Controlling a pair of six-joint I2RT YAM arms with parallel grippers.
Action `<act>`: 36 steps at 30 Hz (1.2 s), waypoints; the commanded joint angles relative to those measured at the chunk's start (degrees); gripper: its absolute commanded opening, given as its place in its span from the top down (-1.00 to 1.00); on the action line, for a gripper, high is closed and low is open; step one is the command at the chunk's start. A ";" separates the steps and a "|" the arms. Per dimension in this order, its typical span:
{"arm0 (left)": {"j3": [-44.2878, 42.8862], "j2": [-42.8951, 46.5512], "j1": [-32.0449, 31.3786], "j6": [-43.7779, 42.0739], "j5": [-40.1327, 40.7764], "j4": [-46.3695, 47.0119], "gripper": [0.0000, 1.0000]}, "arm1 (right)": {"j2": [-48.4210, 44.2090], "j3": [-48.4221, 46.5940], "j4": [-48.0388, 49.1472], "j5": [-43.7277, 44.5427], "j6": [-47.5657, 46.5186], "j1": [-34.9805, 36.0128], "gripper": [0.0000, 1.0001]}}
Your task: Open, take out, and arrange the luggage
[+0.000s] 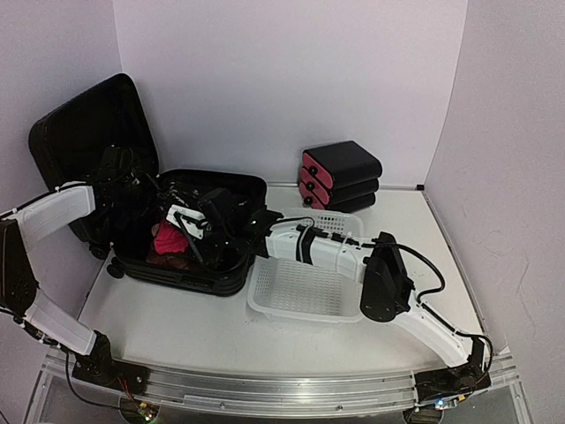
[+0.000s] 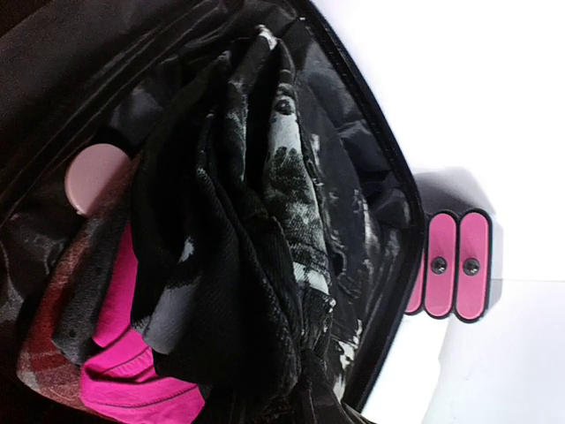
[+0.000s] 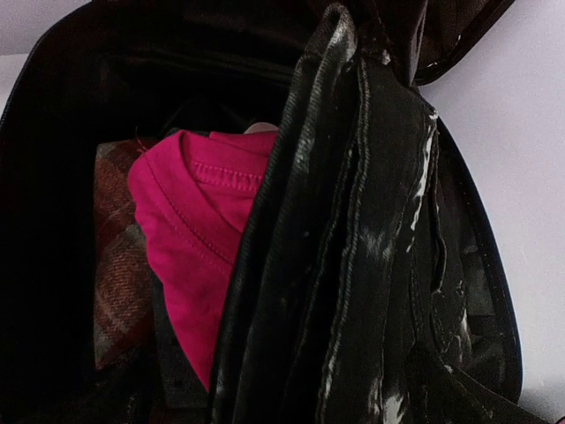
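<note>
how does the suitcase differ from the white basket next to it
The luggage is black and solid-walled; the basket is white mesh. The luggage has a raised lid; the basket has none. The luggage holds clothes; the basket's visible floor is bare. Both sit on the table.

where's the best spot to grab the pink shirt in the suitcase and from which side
Probably the stitched band along the pink shirt, on its bare upper part. Come down from above on the plaid cloth side: the dark patterned garment hangs across the other side in the luggage, so a pincer from there would likely catch that instead.
</note>
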State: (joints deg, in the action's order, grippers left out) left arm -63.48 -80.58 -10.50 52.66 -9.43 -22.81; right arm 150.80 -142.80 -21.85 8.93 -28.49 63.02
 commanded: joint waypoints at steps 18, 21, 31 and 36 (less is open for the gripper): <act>-3.34 5.31 -0.30 1.79 -10.21 3.65 1.00 | 11.53 -13.22 22.68 3.47 -0.95 -0.52 -0.43; -3.23 5.34 -0.29 1.91 -10.49 3.71 1.00 | 12.08 -13.63 23.57 2.77 -0.99 -1.04 -0.20; -2.15 5.36 -0.28 1.58 -10.65 3.69 0.95 | 11.12 -14.56 24.70 1.40 -2.13 -1.65 1.00; -2.33 7.95 -0.28 -3.90 -12.53 3.48 0.44 | 5.36 -13.79 21.26 -2.14 3.24 -3.83 1.00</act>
State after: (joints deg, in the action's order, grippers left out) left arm -63.75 -78.48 -10.26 53.19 -15.22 -22.46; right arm 162.82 -154.56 -1.87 10.17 -29.28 61.80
